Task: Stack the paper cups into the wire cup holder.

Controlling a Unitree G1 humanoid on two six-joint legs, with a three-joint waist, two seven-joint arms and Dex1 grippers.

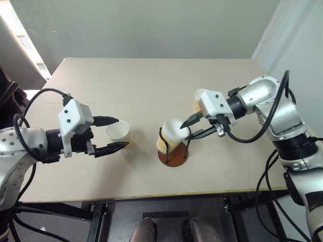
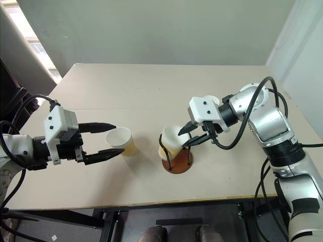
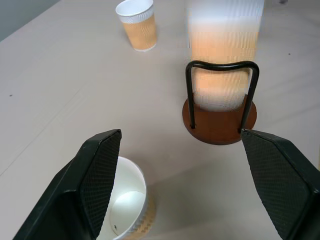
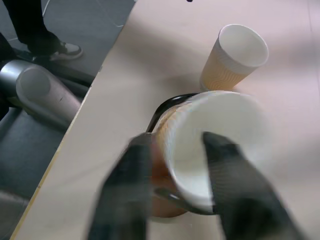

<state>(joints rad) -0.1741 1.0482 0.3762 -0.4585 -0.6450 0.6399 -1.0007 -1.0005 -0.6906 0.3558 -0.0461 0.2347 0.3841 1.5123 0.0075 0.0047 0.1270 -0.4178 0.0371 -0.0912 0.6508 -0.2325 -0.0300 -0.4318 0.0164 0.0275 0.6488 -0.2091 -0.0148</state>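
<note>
Right gripper point(image 1: 194, 127) has just let go of paper cup in wire cup holder point(image 1: 173, 151) (tilted); could snag. Left gripper point(image 1: 112, 133) spread.

Three small tapered paper cups, white inside and ribbed pale orange outside, are sitting on the table. One point(image 2: 172, 138) is standing inside the black wire cup holder point(image 2: 177, 160) with its round reddish-brown base. Another point(image 2: 121, 140) is standing upright well to its left, the third point(image 3: 137, 23) beyond it.
</note>
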